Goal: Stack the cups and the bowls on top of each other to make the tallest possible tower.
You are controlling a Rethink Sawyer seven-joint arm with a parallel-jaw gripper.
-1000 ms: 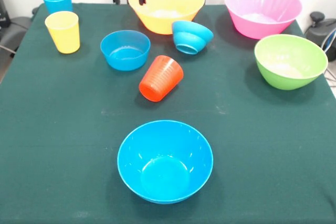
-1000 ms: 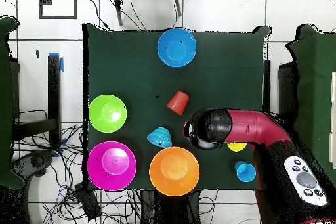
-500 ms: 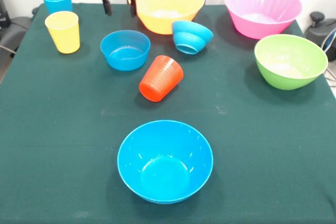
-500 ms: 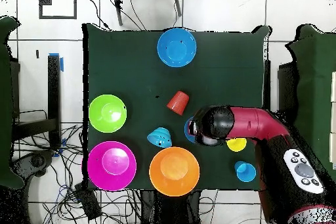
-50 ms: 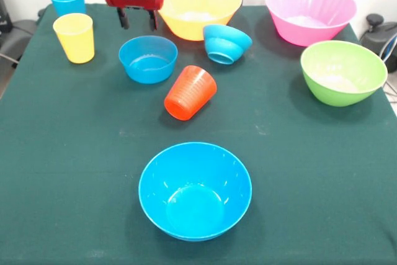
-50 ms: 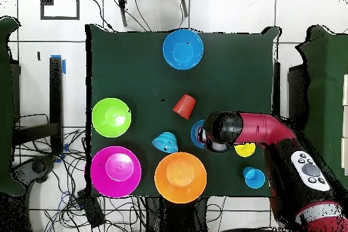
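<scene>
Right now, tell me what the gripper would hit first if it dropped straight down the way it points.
Probably the small round blue plastic bowl: the open gripper points down over its far rim, and the overhead view shows the arm covering most of that bowl. Depth is unclear, so it might land on the green tablecloth just behind.

Robot lab: cloth-covered table (image 6: 136, 59), loose cables (image 6: 68, 188) on tiled floor (image 6: 231, 8).
</scene>
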